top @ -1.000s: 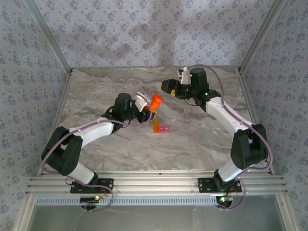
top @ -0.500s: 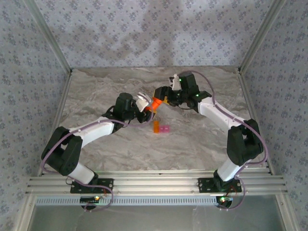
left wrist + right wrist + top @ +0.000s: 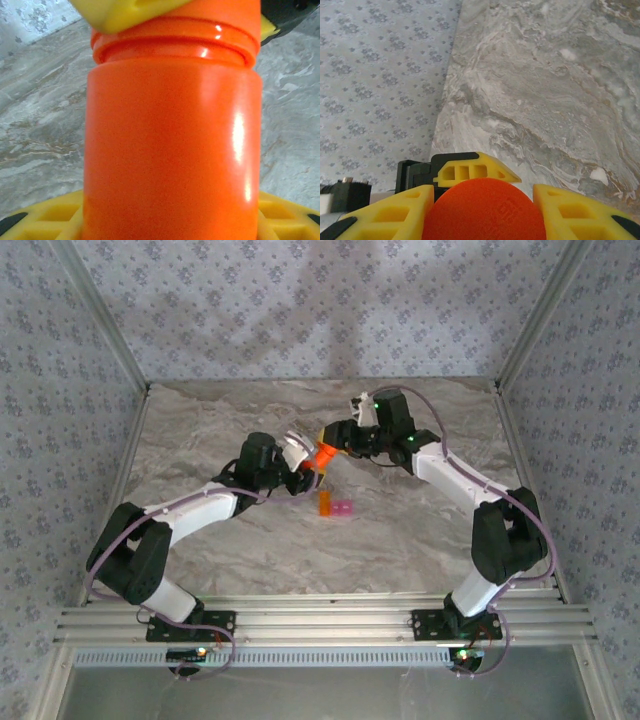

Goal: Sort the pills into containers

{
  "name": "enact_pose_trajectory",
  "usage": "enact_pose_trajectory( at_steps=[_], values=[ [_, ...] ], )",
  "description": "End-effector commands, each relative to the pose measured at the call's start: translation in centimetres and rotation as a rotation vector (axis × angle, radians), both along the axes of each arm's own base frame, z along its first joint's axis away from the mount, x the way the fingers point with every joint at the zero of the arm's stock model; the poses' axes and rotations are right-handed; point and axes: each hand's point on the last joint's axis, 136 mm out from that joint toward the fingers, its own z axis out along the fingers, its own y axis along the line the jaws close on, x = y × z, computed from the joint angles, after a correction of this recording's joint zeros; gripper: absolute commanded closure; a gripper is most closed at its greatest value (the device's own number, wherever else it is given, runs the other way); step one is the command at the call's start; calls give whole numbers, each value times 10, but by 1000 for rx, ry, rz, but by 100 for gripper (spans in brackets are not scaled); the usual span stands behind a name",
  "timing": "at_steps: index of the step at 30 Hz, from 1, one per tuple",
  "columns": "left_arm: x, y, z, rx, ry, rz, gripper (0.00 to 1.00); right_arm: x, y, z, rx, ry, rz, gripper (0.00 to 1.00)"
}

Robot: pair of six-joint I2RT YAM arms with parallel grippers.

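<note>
Left gripper clamps the orange bottle while right gripper, at its 1 o'clock, pinches the cap, apparently to unscrew it near the containers.

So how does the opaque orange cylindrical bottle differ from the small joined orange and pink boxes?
The bottle is held in the air, left gripper on its body, right gripper at its cap; the boxes lie untouched on the marble table. The bottle is bigger and all orange; the boxes are orange and pink. Both carry orange.
</note>
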Motion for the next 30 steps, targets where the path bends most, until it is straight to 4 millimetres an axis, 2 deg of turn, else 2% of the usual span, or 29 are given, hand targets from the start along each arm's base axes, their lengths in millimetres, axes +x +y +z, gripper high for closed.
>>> enact_pose_trajectory(
  at_steps=[1,4,8,13,14,15,16,18,20,25,30],
  values=[
    [-5,-6,36,-156,11,-84,100,11,-16,36,25,-238,21,71],
    [-8,-2,48,-236,38,-113,100,8,-21,55,12,-406,76,70],
    [-15,-2,53,-269,69,-157,100,-4,-24,51,-37,-520,156,70],
    [-17,-4,51,-268,90,-178,100,-8,-24,43,-69,-518,198,71],
    [-16,-4,51,-268,91,-179,100,-9,-23,42,-65,-514,205,69],
    [-16,-5,51,-265,95,-179,100,-7,-21,55,-57,-535,208,65],
    [-15,-5,51,-263,95,-177,100,-8,-19,56,-55,-529,214,58],
    [-12,-4,49,-251,94,-164,100,-10,-17,57,-44,-500,203,36],
    [-9,-4,45,-230,88,-144,100,-6,-21,59,-30,-457,153,26],
    [-2,-2,34,-144,45,-79,100,5,-30,60,33,-320,33,21],
    [3,-3,20,-42,-6,-35,100,15,-37,40,28,-119,-97,21]
  ],
)
